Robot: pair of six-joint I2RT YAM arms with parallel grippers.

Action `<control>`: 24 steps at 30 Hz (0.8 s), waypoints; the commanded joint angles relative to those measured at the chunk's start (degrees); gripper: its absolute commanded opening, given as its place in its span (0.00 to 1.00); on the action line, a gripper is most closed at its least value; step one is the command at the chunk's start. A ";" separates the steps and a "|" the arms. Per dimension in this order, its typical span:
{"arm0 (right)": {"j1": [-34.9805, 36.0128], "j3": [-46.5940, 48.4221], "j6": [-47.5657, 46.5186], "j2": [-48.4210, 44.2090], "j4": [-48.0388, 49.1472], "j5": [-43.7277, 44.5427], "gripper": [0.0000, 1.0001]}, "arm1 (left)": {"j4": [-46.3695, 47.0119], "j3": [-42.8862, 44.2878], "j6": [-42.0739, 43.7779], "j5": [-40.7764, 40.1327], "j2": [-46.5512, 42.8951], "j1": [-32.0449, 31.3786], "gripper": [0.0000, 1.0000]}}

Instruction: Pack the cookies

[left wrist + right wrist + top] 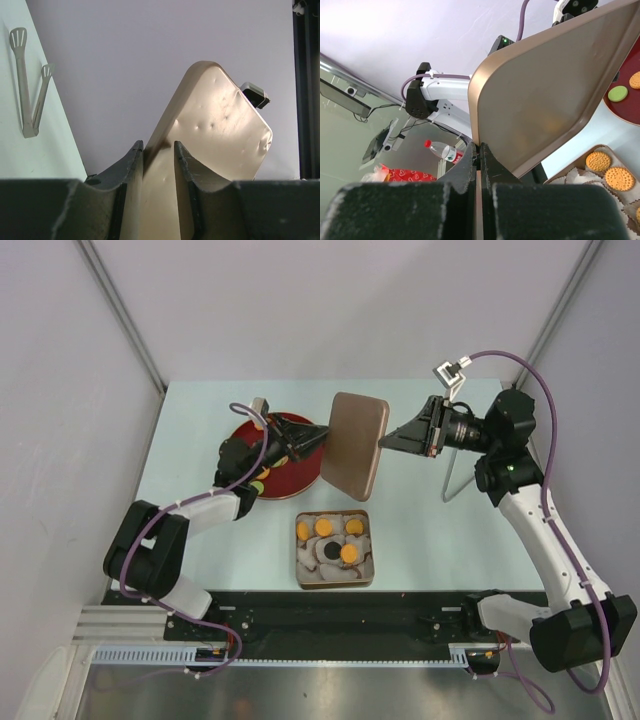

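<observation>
The left end effector (320, 436) and the right end effector (384, 443) each pinch an edge of the tilted lid (352, 443), held up near the tin (335, 585) where some cookies (325, 528) lie, so an uneven pull could make the lid slip and fall on them.

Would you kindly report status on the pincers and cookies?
Left pincer and right pincer shut on lid, held aloft. Cookies in open tin, more on red plate. Nothing blocking.
</observation>
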 commanded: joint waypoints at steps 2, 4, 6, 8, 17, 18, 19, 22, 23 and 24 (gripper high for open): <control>-0.34 -1.86 -2.47 4.25 -5.68 7.25 0.00 | 37.86 1.84 -4.14 7.63 -5.20 -2.47 0.00; -0.43 -1.86 -1.51 3.81 -3.75 7.25 0.00 | 37.86 1.75 -4.93 7.80 -4.23 -2.20 0.11; -0.60 -1.86 0.07 3.38 -2.16 7.25 0.00 | 37.86 1.49 -5.02 7.63 -3.27 -2.03 0.18; -0.87 -1.86 1.22 3.20 -0.40 7.16 0.00 | 37.86 1.49 -5.28 7.54 -2.47 -1.76 0.28; -1.74 -1.86 6.93 2.76 6.81 6.81 0.00 | 37.78 3.77 -7.04 7.63 4.56 -1.23 0.55; -1.83 -1.86 7.46 2.85 7.42 6.73 0.00 | 37.78 3.95 -6.87 7.54 5.08 -1.23 0.56; -1.92 -1.77 8.16 2.76 8.30 6.64 0.00 | 37.78 4.04 -6.87 7.63 5.96 -1.15 0.57; -2.45 -1.77 9.92 2.76 10.32 6.55 0.00 | 37.78 4.65 -6.61 7.89 7.80 -1.06 0.64; -2.62 -1.77 10.62 2.76 11.03 6.46 0.00 | 37.78 5.09 -6.69 7.98 8.42 -0.97 0.65; -2.88 -1.77 11.33 2.67 12.86 6.37 0.00 | 37.78 5.27 -6.69 8.15 9.13 -0.97 0.67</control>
